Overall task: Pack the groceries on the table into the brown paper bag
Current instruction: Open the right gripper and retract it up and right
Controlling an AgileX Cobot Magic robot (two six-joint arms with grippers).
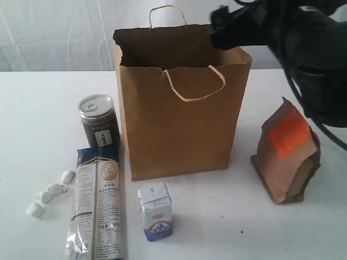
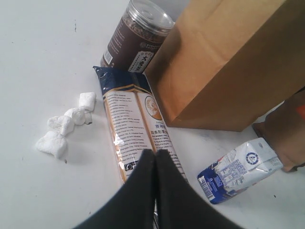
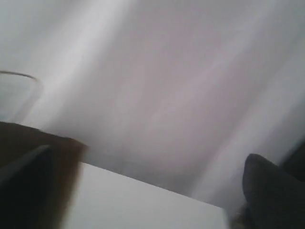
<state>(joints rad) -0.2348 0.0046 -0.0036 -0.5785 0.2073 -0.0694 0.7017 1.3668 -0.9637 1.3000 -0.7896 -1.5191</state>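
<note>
**Right gripper at the bag's mouth, left gripper shut over the noodle packet**

Exterior view: the brown paper bag (image 1: pixel 181 116) stands upright on the table (image 1: pixel 32 108), mouth up, its broad face to the camera. The right gripper (image 1: pixel 222 30) hangs blurred at the bag's top rim, by the back corner on its own arm's side. The orange-labelled brown pouch (image 1: pixel 287 154) stands well below that gripper, on the arm's side of the bag. On the bag's far side from it are the silver-lidded dark jar (image 1: pixel 98 122), upright, and the long noodle packet (image 1: pixel 97 208). The packet lies flat, its long axis running from the table's near edge up to the jar, dark blue end at the jar. The white wrapped sweets (image 1: pixel 51 192) lie just beside the packet, and the small white-blue carton (image 1: pixel 155 211) stands upright in front of the bag.

Left wrist view: the left gripper (image 2: pixel 155 155) is closed, fingers pressed together and holding nothing. Its tips are over the packet's near end. The packet's length leads straight away from them toward the jar, with the bag alongside.

Right wrist view: heavily blurred. The two fingers (image 3: pixel 271 191) stand wide apart with nothing between them, the bag's brown rim beside one.
</note>
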